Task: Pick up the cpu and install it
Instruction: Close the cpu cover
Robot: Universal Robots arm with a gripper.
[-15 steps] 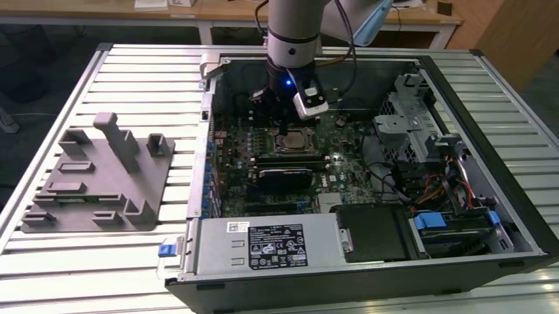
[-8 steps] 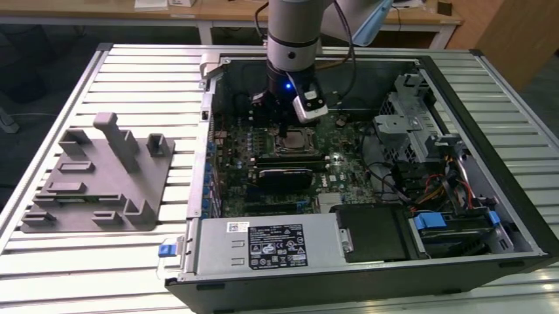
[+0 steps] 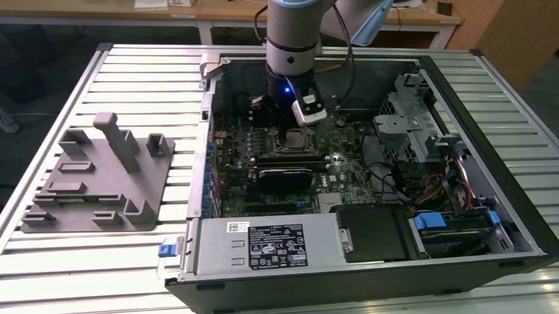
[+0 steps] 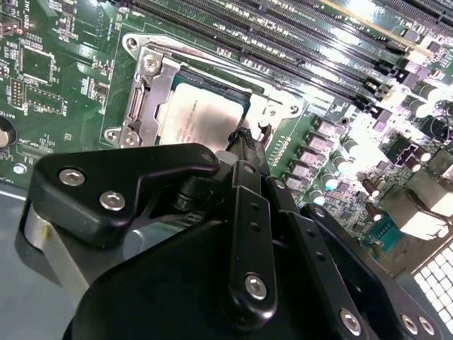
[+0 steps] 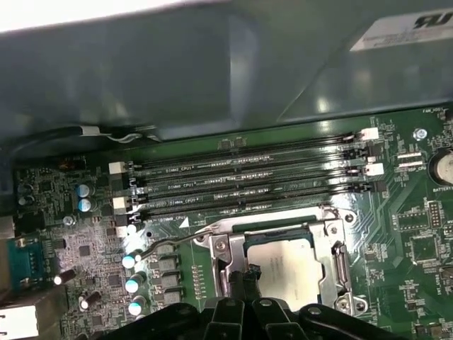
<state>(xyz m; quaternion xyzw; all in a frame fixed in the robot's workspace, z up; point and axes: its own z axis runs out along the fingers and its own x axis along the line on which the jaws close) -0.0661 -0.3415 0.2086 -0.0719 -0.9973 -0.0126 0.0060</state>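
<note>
Silvery square cpu [image 4: 204, 117] sits in its metal socket [image 4: 145, 95]; black hand [image 4: 243, 142] seemingly pinched narrow above.

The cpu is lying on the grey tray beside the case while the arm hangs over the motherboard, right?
No. The first wrist view shows the cpu lying in the motherboard socket, not on the grey tray. The arm does hang over the motherboard.

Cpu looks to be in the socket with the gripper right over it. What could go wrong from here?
1. The gripper is at the edge of the cpu, not over its middle; a press or sideways drag there could tilt the chip in the socket.
2. Whether the cpu lies flat cannot be told; if it does not, pushing down might seat it badly.
</note>
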